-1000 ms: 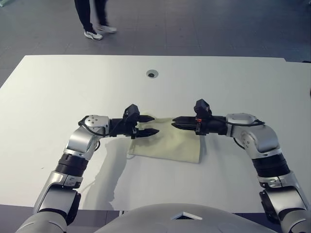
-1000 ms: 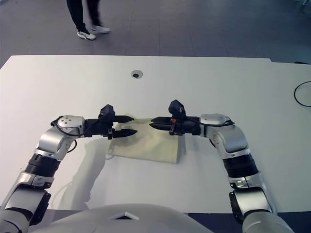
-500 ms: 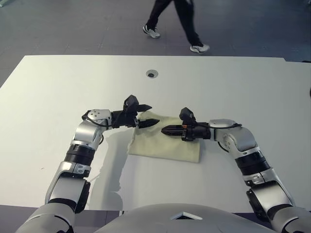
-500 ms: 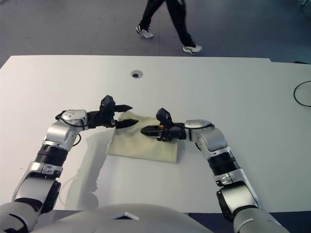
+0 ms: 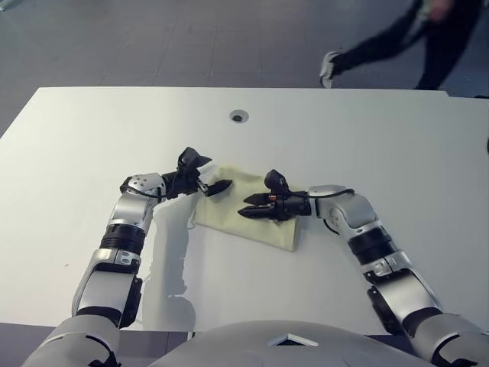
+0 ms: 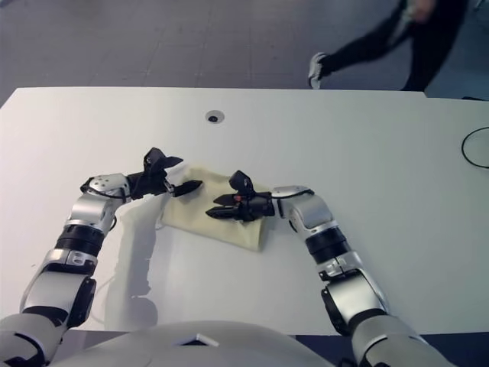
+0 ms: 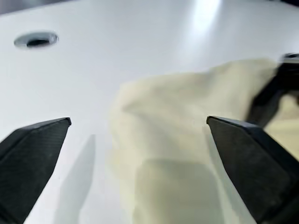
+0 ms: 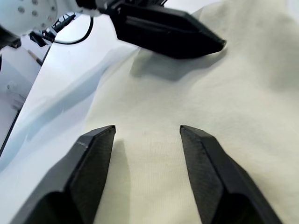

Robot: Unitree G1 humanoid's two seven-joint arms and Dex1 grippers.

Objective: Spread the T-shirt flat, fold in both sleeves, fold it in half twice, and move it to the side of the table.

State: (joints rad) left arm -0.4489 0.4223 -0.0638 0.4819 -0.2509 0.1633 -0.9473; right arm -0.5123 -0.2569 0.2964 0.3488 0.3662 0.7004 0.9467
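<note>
A white table (image 5: 84, 130) carries a folded pale yellow T-shirt (image 5: 267, 231), lying around its middle, somewhat toward the near edge. A round hole (image 5: 239, 116) sits toward the far edge. A dark cable (image 6: 475, 145) loops at the right edge.

The left arm (image 5: 122, 229) is bent at the elbow with its forearm turned inward. The left gripper (image 5: 214, 180) points toward the robot's right, its two fingers (image 7: 32, 154) spread wide apart. The right arm (image 5: 370, 245) is bent likewise with its forearm reaching inward, and the right gripper (image 5: 244, 208) points toward the left one with its fingers parted, the two grippers near each other but not touching.
</note>
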